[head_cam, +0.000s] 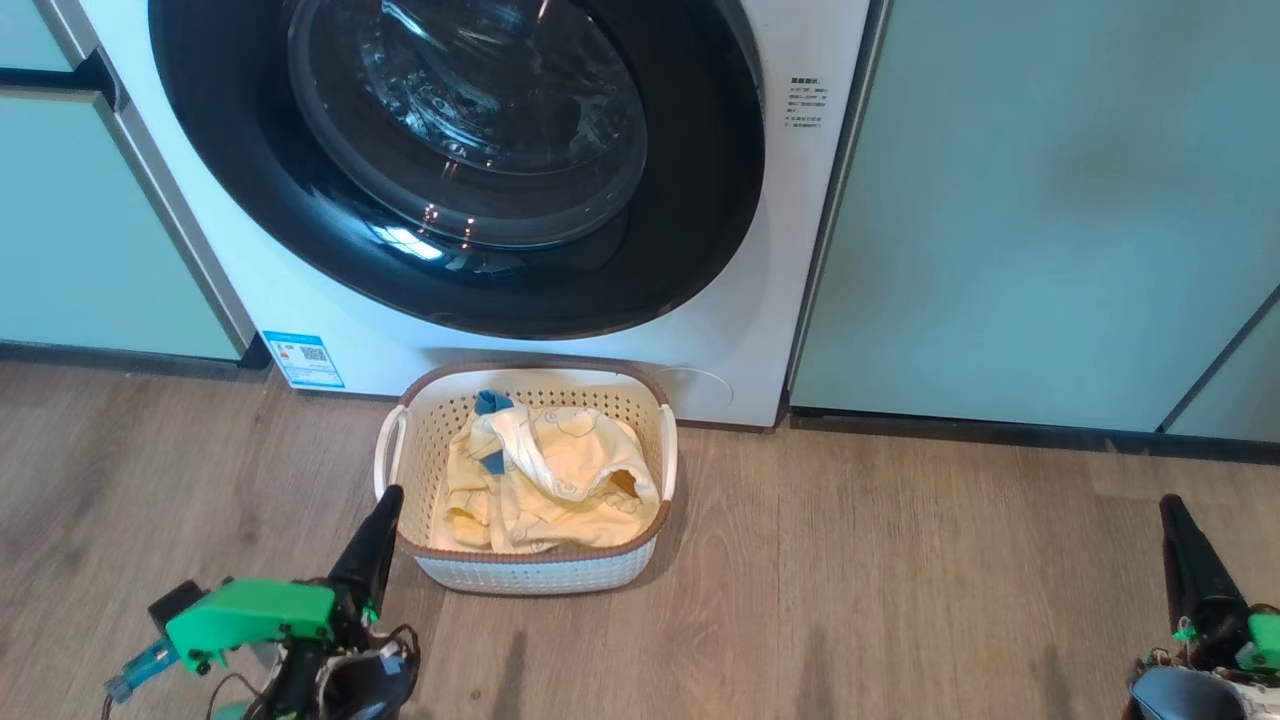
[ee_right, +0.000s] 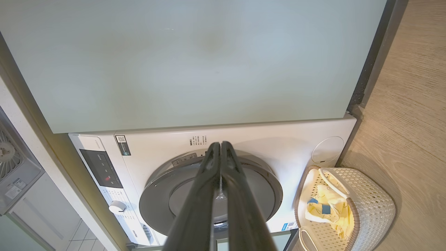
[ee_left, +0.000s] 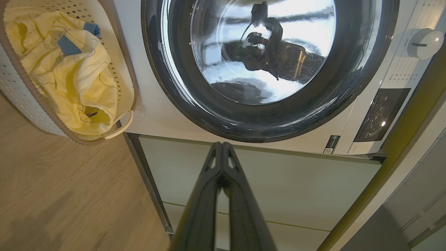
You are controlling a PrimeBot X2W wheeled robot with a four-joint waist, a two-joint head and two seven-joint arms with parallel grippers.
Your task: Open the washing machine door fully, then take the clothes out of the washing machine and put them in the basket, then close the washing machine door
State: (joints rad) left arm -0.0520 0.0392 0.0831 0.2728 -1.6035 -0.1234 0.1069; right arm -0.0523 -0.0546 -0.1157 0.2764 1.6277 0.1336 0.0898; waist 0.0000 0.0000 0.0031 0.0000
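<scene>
My left end effector and my right end effector each have their fingers pressed together, pinching nothing, well above the wooden floor. The clothes lie in the basket. It stands on the floor just in front of the washing machine, whose door is closed.

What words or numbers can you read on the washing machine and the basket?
Nothing reads clearly enough to quote.
Dark print on the washing machine, right of the door: too small.
Blue label low on its front: square code, print blurred.
Control panel and dial markings: too small.
Sticker beside the panel: too small.
Basket: no writing seen.
</scene>
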